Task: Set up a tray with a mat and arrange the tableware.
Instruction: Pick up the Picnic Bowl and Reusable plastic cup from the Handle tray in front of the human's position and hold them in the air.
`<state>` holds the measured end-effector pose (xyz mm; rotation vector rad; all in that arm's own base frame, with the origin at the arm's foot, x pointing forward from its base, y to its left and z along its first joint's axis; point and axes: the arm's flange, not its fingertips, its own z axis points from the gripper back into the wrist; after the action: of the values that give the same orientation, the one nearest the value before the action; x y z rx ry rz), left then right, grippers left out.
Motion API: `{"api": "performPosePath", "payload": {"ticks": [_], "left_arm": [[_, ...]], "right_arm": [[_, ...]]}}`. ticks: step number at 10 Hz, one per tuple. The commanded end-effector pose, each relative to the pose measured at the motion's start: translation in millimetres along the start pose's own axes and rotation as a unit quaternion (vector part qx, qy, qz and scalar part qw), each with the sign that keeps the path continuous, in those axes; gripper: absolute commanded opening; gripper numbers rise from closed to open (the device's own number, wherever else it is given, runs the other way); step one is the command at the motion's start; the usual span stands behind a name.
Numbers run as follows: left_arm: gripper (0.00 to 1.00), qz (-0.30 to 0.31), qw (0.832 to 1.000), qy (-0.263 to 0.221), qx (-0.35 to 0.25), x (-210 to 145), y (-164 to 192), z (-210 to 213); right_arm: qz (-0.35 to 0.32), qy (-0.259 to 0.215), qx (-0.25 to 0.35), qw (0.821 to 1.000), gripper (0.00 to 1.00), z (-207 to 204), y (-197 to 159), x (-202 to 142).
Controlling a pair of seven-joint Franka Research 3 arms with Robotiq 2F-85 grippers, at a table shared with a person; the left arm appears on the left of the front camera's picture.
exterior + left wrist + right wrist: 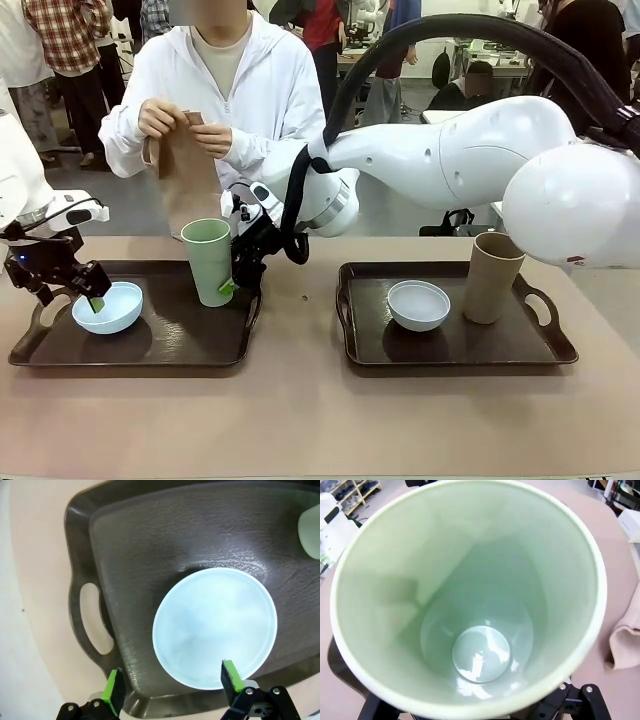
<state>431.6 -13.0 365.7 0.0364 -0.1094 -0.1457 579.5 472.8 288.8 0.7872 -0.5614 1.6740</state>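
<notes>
On the left tray (pixel 180 350) sit the blue bowl (pixel 108 307), under the spread left gripper (pixel 172 677), and the green cup (pixel 210 260), beside the spread right gripper (pixel 240 275). The white bowl (pixel 418 304) and brown cup (pixel 493 277) stand on the right tray (pixel 540 350). Neither of the 2 trays has a mat yet; the person holds 1 brown cloth (pixel 185 180).

Glossy pale green cup (pixel 480 580); grainy shiny tray (pixel 200 540)

Pale blue bowl (pixel 108 307) and upright pale green cup (pixel 210 260) stand on the left tray (pixel 150 350); white-grey bowl (pixel 418 304) and upright tan-brown cup (pixel 492 277) on the right tray (pixel 460 352).
</notes>
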Motion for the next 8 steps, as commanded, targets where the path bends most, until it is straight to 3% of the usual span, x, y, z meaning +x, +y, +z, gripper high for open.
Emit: {"api": "performPosePath", "payload": {"ticks": [1, 8], "left_arm": [[1.0, 0.024, 1.0, 0.004, 0.007, 9.2, 4.8, -1.2], [1.0, 0.06, 0.998, -0.005, -0.024, 24.2, 15.3, -16.5]], "right_arm": [[-0.007, -0.013, 0.011, 1.0, 1.0, -2.9, -6.6, 6.8], [-0.026, -0.032, 0.045, 0.998, 1.0, -20.5, -10.3, 7.5]]}}
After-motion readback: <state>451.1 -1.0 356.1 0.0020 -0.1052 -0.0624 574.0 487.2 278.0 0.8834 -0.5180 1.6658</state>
